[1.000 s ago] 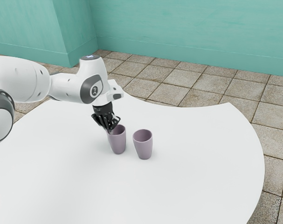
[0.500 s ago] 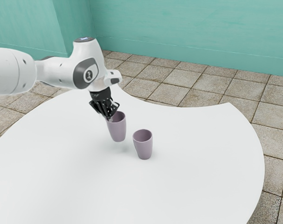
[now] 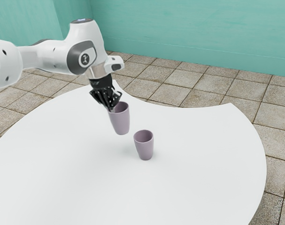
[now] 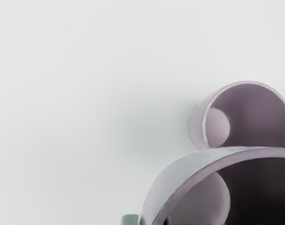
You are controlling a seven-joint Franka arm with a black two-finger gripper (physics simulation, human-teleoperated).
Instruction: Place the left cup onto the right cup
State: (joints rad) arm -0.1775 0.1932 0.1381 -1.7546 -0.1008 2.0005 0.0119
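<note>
My black gripper is shut on the rim of a mauve cup, which hangs tilted in the air above the white table. A second mauve cup stands upright on the table, just below and toward the exterior view's right of the held one. In the wrist view the held cup looms large under my hand, and the standing cup lies just beyond it with its mouth open toward the camera.
The round white table's far edge curves behind the cups. Beyond it lie a brown tiled floor and a teal wall.
My gripper has lifted the left cup off the table and carried it up and slightly toward the exterior view's right. The other cup has not moved.
</note>
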